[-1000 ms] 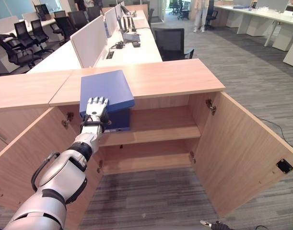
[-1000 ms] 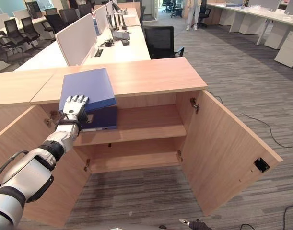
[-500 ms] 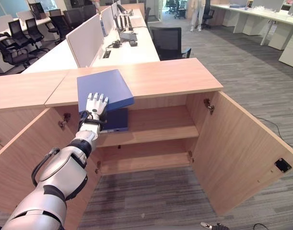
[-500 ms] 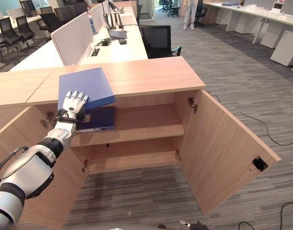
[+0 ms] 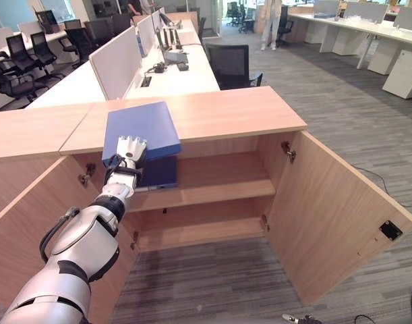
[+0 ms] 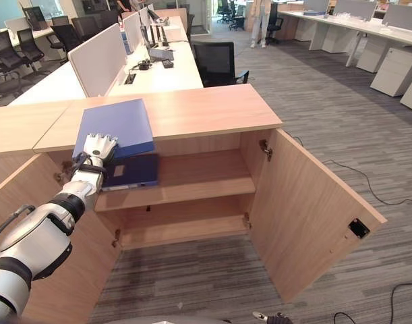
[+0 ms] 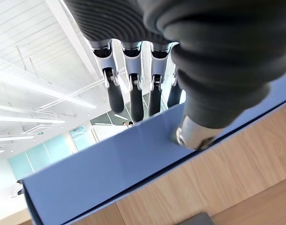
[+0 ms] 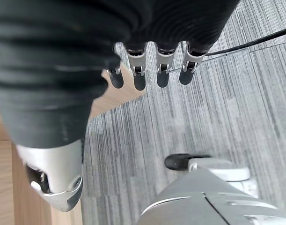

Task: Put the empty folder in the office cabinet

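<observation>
So the blue folder [image 5: 139,128] is lying flat on the cabinet's wooden worktop [image 5: 232,111], over at its left end, with its near edge hanging a bit past the front lip. Its long axis runs near-to-far, so the short edge is what faces the robot.

The left hand [image 5: 128,150] is right at that near edge, fingers [image 7: 131,96] about half closed and closing over the top of the cover. In the left wrist view the thumb sits on the folder's near face, apart from the fingers, so it looks to me like a half-closed hand still closing its grip on the edge. The right hand [image 8: 147,70] hangs low over the grey carpet with relaxed, open fingers, well away from everything, so the left is clearly the one doing this job.

What matters for the next move: the upper shelf [image 5: 219,189] is directly below the overhanging edge, both doors are open, and a darker folder [image 5: 158,173] already lies on the shelf's left part. I'd guess the blue one has to be pulled toward the robot, off the lip, then tipped down and slid in beside or on top of that one.
</observation>
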{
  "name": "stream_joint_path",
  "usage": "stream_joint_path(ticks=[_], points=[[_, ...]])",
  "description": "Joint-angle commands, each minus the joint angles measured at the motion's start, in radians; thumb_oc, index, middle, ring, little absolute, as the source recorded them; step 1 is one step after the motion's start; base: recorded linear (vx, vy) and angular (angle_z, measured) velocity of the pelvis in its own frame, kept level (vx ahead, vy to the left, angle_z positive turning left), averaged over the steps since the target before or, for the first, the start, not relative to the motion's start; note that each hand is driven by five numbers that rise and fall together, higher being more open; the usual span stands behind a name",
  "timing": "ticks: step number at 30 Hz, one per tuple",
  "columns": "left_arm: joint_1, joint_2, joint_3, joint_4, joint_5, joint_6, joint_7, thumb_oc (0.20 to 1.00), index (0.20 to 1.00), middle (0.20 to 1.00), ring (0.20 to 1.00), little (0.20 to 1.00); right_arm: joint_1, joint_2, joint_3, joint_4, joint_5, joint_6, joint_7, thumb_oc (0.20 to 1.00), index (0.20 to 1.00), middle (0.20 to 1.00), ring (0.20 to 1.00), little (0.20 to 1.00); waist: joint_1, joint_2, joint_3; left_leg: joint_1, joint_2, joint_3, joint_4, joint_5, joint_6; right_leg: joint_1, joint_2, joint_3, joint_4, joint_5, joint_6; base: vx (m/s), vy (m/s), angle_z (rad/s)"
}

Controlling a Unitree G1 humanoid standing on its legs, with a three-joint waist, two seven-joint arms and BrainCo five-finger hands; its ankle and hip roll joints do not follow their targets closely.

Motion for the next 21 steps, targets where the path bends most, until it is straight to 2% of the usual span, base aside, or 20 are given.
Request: stream_joint_path(ticks=[1, 13, 21], points=[[-0.161, 0.055, 0.011, 0.140, 0.044, 0.027, 0.002, 0.200, 0.200, 0.200, 0.200, 0.200, -0.047, 0.024, 0.018, 0.063, 0.040, -0.028, -0.008, 1.000, 1.000, 1.000, 1.000, 1.000, -0.029, -0.012, 0.040, 0.051, -0.048, -0.006, 0.012, -0.129, 0.015, 0.072, -0.021, 0.007, 0.002, -0.096, 0.097, 0.01, 0.010, -0.08], [-0.135, 0.110, -0.001, 0.131, 0.075, 0.023, -0.009, 0.200, 0.200, 0.200, 0.200, 0.200, -0.021, 0.022, -0.003, 0.071, 0.048, -0.024, -0.001, 1.000, 1.000, 1.000, 1.000, 1.000, -0.031, -0.011, 0.032, 0.083, -0.049, 0.014, 0.012, -0.144, 0.016, 0.097, -0.020, 0.018, 0.002, -0.101, 0.101, 0.03, 0.016, -0.05], [-0.139, 0.110, -0.007, 0.112, 0.076, 0.021, -0.002, 0.200, 0.200, 0.200, 0.200, 0.200, -0.025, 0.025, 0.001, 0.069, 0.057, -0.025, -0.003, 1.000, 1.000, 1.000, 1.000, 1.000, -0.027, -0.017, 0.034, 0.090, -0.049, 0.011, 0.012, -0.147, 0.015, 0.105, -0.021, 0.016, 0.002, -0.105, 0.100, 0.01, 0.003, -0.01]])
